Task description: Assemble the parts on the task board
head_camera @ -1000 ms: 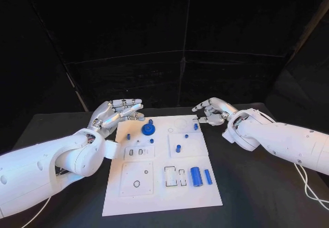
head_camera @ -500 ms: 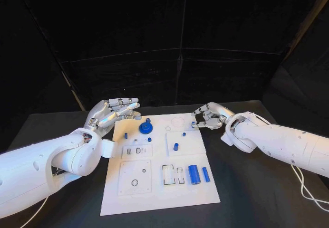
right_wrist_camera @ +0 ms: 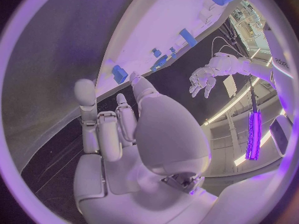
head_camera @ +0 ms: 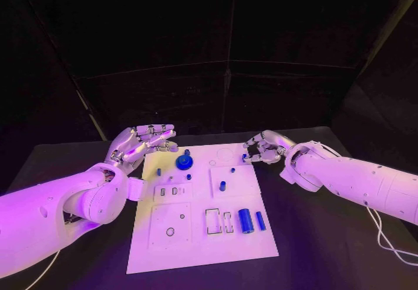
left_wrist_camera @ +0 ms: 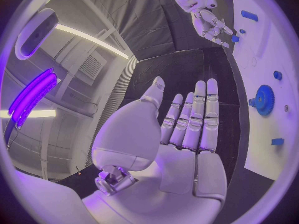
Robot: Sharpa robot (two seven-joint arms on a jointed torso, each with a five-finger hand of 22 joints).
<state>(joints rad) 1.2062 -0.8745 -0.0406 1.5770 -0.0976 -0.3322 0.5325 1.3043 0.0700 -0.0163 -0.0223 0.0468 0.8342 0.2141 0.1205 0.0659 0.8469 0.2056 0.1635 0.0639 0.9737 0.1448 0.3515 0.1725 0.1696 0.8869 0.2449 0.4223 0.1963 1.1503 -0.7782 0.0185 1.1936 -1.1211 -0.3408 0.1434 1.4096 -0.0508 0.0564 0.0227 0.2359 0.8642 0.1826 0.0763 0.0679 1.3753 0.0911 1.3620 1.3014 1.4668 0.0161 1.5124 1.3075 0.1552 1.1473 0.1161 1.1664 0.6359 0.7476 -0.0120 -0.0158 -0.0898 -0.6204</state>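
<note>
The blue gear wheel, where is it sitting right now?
In the head view the blue gear sits at the far end of the task board, toward its left side, just off the fingertips of the left hand.

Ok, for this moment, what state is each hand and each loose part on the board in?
left hand: open, fingers straight, holding nothing.
right hand: fingers curled at a small blue peg; grip unclear.
blue gear: flat on the task board.
two blue cylinders: lying side by side on the board.
</note>
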